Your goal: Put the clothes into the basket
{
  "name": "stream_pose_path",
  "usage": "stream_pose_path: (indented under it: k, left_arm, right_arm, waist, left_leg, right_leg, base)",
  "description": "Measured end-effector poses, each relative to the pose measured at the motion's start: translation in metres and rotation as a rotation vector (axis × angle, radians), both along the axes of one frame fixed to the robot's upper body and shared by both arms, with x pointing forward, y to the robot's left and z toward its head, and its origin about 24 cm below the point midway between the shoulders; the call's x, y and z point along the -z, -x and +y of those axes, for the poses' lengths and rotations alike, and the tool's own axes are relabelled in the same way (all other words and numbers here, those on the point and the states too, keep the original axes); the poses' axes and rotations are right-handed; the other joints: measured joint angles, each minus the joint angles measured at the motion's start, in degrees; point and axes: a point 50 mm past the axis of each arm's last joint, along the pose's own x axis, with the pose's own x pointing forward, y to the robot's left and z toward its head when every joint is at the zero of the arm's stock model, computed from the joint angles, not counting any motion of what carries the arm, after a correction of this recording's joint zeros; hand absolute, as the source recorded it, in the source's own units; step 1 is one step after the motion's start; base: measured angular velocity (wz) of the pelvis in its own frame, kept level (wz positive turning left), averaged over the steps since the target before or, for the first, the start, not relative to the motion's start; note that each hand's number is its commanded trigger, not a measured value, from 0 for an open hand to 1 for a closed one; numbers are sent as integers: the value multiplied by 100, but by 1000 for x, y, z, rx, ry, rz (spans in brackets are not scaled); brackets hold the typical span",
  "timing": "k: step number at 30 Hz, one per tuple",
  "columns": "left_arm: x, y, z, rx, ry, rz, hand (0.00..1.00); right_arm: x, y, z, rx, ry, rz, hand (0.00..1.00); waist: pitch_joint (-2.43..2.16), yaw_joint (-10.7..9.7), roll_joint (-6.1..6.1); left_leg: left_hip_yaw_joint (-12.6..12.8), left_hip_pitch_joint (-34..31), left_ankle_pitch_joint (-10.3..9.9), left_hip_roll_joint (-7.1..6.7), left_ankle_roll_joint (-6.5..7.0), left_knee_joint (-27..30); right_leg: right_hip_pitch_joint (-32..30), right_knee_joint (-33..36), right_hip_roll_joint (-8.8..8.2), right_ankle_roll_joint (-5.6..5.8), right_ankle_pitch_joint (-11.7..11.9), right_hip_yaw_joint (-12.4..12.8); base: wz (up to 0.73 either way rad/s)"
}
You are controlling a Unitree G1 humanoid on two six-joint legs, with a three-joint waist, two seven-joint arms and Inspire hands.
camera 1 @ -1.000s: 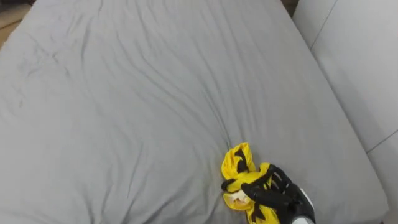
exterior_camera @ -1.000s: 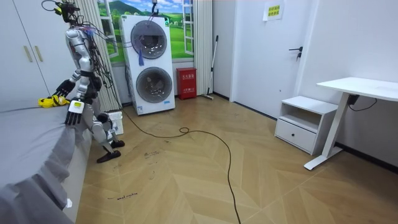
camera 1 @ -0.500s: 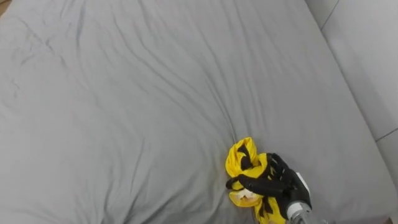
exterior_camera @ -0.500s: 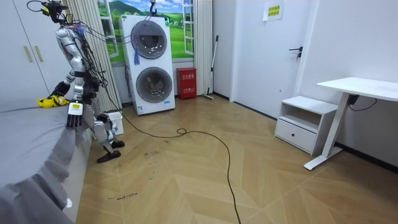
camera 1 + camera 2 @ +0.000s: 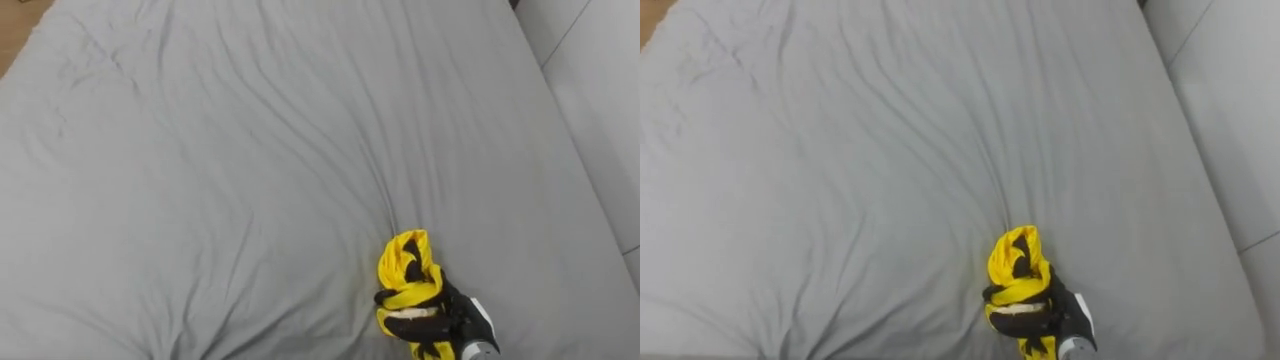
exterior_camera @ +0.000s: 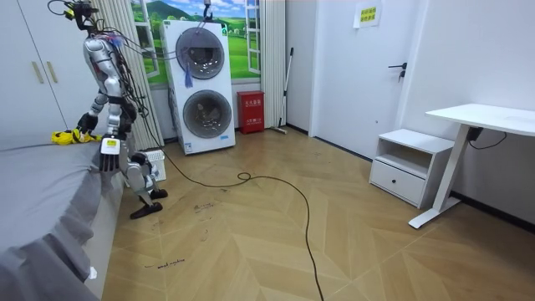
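1. Currently the robot stands at the edge of the bed (image 6: 42, 176), and the step in hand looks to me like lifting 1 garment off it.
2. The yellow-and-black garment (image 5: 400, 265) lies bunched on the bed's grey sheet, close to the bed's near edge and toward its right side.
3. The right hand (image 5: 445, 318) is clamped on the part of the bundle nearest the bed's edge, with its dark fingers curled round the cloth. A loop of the garment sticks out free toward the bed's middle.
4. The left hand (image 6: 108, 156) hangs beside the bed's edge in the room view. I cannot tell whether it is open or closed.
5. To do this step well, raise the hand straight up from the bed before swinging it away, so the free loop clears the sheet instead of dragging across it.
6. Creases in the sheet run in toward the bundle, so some sheet may be caught in the grasp. If the sheet tents up as the hand rises, the hold should be reset.
7. A slow rise suits this soft, loosely wadded cloth, since the free loop could pull the rest out of the grasp. The hold should stay firm until the garment is over the basket.
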Motion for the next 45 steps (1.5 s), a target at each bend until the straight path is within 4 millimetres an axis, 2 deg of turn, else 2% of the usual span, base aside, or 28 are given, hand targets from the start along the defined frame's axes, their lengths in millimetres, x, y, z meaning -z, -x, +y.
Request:
stream_pose_path:
  k: [6, 12, 16, 24, 27, 29, 31, 33, 35, 38, 40, 43, 45]
  left_arm:
    - [1, 4, 1, -4, -2, 23, 0]
    - [1, 5, 2, -4, -1, 37, 0]
    - [1, 6, 3, -4, -3, 42, 0]
    - [1, 5, 4, 0, -7, 39, 0]
    - [1, 5, 3, 0, -6, 37, 0]
    - [1, 6, 4, -3, -9, 37, 0]
    - [1, 6, 5, 4, -16, 31, 0]
    - [0, 8, 6, 18, -26, 30, 0]
    - [-1, 6, 7, 20, -34, 16, 0]
    - [-1, 11, 10, 33, -53, 31, 0]
    - [-1, 12, 12, 29, -56, 35, 0]
    - [3, 21, 10, 0, -47, 98, 0]
    - [3, 26, 11, -22, -51, 126, 0]
  right_arm:
    - [3, 11, -20, 9, 60, 52, 100]
    - [9, 24, -26, 17, 66, 134, 100]
    - [17, 39, -20, 17, 35, 201, 100]
    - [21, 49, -16, 15, 27, 224, 100]
    - [20, 50, -17, 90, -17, 210, 100]
    - [18, 49, -16, 134, -55, 187, 100]
    - [13, 40, -17, 183, -91, 124, 100]
    - [6, 34, -20, 213, -108, 61, 100]
    - [-6, 25, -24, 258, -134, -32, 100]
    - [-35, 4, -31, 327, -188, -226, 100]
    - [-62, -12, -34, 338, -234, -372, 100]
    - [-81, -22, -39, 331, -239, -474, 100]
    - [-82, -19, -46, 356, -225, -484, 100]
  waist:
    - [-18, 0, 30]
    - [-28, 3, 0]
    - [10, 1, -12]
    - [48, -11, -45]
    - [62, -28, -43]
    - [64, -25, -43]
    - [77, -29, -14]
    - [79, -66, -3]
    - [79, -94, -6]
    - [71, -240, -2]
    - [61, -377, -11]
    - [51, -516, -9]
    - [47, -608, 0]
  left_leg:
    - [-45, 10, 28, -50, 25, 2]
    - [-55, -6, 29, -53, 26, -57]
    - [-56, 50, 30, -49, 25, -142]
    - [-49, 131, 31, -53, 28, -214]
    - [-50, 175, 34, -62, 35, -204]
    - [-18, 209, 34, -57, 37, -209]
    - [101, 288, 30, -41, 44, -234]
    - [178, 360, 29, -38, 46, -242]
    - [314, 511, 29, -32, 46, -317]
    - [556, 736, 19, -13, 56, -424]
    - [766, 844, 3, 55, 64, -476]
    - [1117, 1017, -57, 95, 54, -495]
    - [1241, 1054, -88, 158, 47, -493]
  right_leg:
    - [59, -183, -17, 28, 7, -83]
    - [48, -161, -29, 37, 12, -195]
    - [79, -170, -30, 37, 13, -283]
    - [121, -173, -57, 44, 9, -262]
    - [177, -177, -81, 85, -2, -254]
    - [180, -174, -80, 90, -4, -154]
    - [186, -166, -65, 90, -3, 17]
    - [232, -154, -62, 90, -2, 85]
    - [276, -153, -54, 90, -2, 215]
    - [356, -166, -38, 94, -5, 449]
    - [345, -165, 0, 101, -4, 713]
    - [358, -149, 53, 104, 41, 1057]
    - [345, -144, 108, 104, 77, 1195]
  base:
    - [9]
    - [6]
    - [3]
    - [0]
    - [-1]
    - [-18]
    - [-32]
    - [-22]
    - [-30]
    - [-39]
    - [-51]
    - [-61]
    - [-42]
